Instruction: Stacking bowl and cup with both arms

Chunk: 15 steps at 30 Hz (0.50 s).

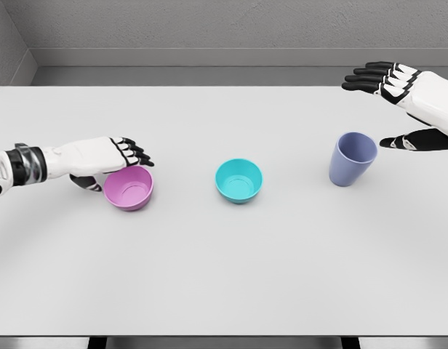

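Note:
A pink bowl [129, 188] stands on the white table [224, 276] at the left, flat on its base. My left hand [116, 166] lies against its far left rim. Its fingers [133, 151] are stretched over the back edge and the thumb [86, 182] sits at the bowl's left side, not closed on it. A teal bowl [238, 180] sits upright in the middle. To the right stands a blue-violet cup [351, 159], upright. My right hand [366, 110] hovers above and right of the cup, open, with its fingers [369, 76] spread and the thumb [407, 141] just beside the cup's rim.
The table's far edge meets a grey wall and floor strip behind. Its front edge runs along the bottom of the view. A wide stretch of bare tabletop lies in front of the three vessels.

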{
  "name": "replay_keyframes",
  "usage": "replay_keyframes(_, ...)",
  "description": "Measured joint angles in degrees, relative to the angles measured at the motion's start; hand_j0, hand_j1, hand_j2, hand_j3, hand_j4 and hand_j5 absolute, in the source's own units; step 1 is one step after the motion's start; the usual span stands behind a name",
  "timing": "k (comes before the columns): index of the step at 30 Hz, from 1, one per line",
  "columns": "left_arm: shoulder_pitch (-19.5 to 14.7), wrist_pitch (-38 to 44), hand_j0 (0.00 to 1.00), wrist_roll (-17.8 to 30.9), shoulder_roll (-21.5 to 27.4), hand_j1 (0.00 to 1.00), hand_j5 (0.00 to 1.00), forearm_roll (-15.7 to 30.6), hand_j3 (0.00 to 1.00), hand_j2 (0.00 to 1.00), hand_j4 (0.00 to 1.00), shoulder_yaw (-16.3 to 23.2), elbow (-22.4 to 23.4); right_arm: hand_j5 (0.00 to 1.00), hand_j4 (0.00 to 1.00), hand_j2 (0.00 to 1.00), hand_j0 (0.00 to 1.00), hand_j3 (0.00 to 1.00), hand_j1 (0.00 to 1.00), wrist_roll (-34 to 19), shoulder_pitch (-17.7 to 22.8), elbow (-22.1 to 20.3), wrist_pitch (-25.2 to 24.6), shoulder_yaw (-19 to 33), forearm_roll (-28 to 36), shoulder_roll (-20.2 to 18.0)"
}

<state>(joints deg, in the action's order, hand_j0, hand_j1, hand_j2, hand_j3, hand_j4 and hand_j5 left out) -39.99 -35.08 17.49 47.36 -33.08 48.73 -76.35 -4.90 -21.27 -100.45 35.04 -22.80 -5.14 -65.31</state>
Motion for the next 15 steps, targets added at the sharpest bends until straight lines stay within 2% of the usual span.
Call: replay_keyframes(15, 0.1, 0.0, 1.0, 1.6, 0.6, 1.0, 1.0, 0.0, 1.0, 1.0, 1.0, 0.5, -1.4, 1.0, 1.0, 1.0, 1.0, 1.0, 1.0, 0.0, 0.0, 0.0, 0.0, 0.0, 0.0, 0.0)
